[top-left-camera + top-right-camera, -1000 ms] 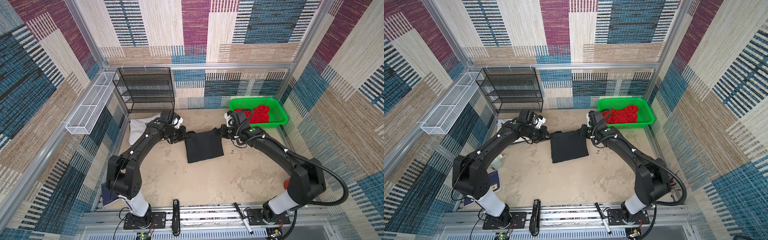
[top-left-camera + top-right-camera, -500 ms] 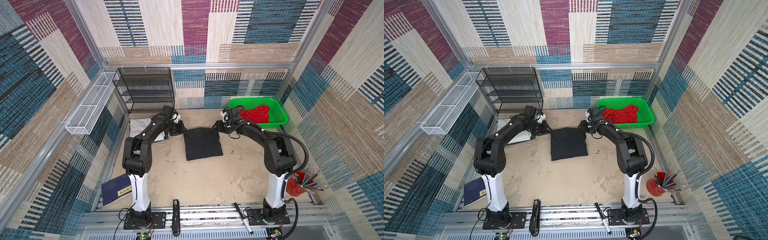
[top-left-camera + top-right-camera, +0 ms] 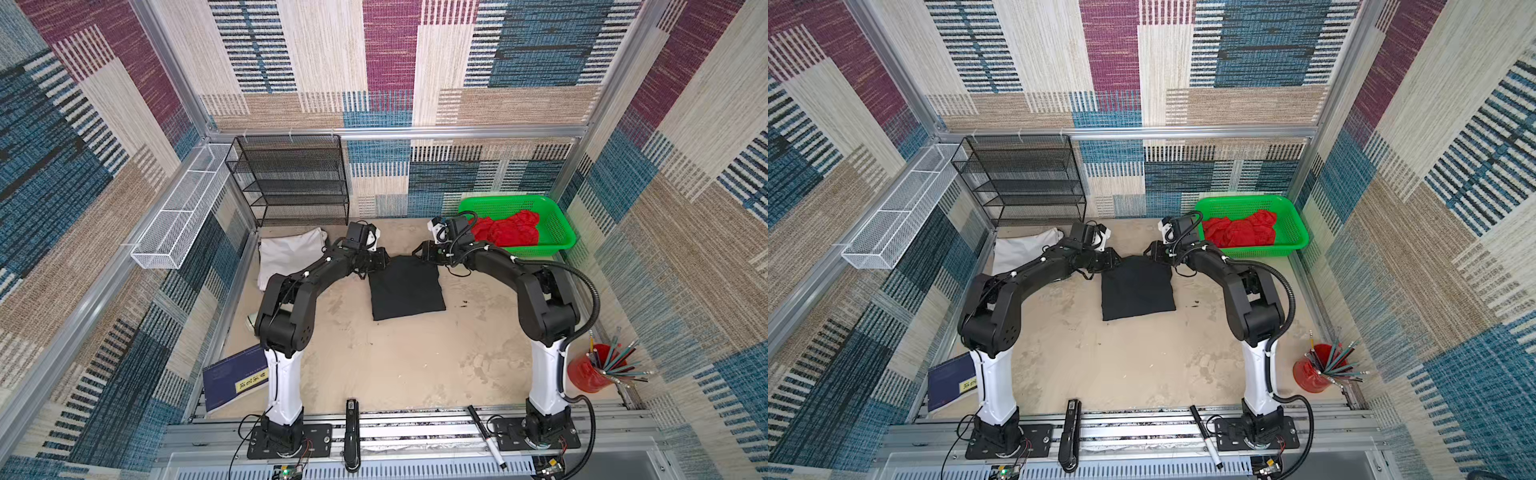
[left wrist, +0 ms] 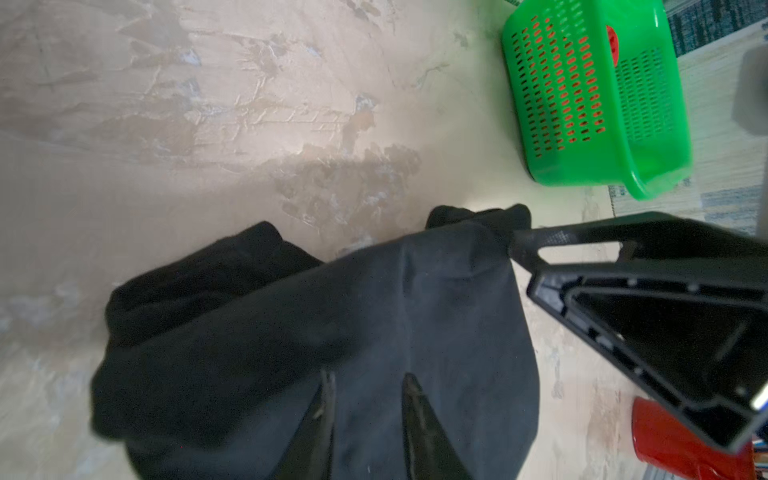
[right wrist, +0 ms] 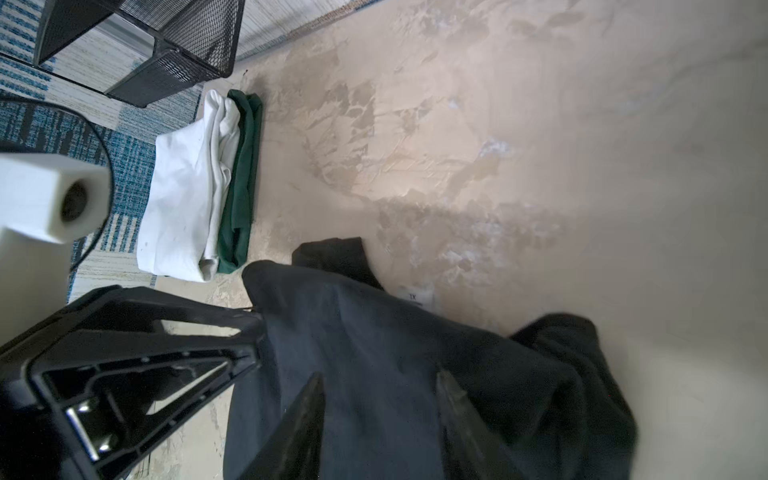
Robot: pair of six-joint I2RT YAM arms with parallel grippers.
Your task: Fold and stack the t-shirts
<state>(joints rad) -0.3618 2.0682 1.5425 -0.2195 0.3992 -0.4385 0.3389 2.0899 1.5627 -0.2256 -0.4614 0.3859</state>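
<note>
Items on my rig:
- left arm [image 3: 291, 299], right arm [image 3: 536, 299]: black angular shells.
- white lower column [image 3: 284, 382] on each.
- black base plate [image 3: 320, 440], silver screws.
- ribbed black hose [image 3: 597, 303] along my right arm.
- white wrist block [image 5: 45, 199].
- left gripper [image 4: 368, 376], right gripper [image 5: 378, 376]: black tapered fingers with triangular open ribbing.

Bright even light; wrist views blurred, soft shadows.

green t-shirt [image 5: 241, 178]: mostly under white t-shirt [image 5: 183, 199] | label [image 5: 415, 296]: blurred, perhaps XL
</note>
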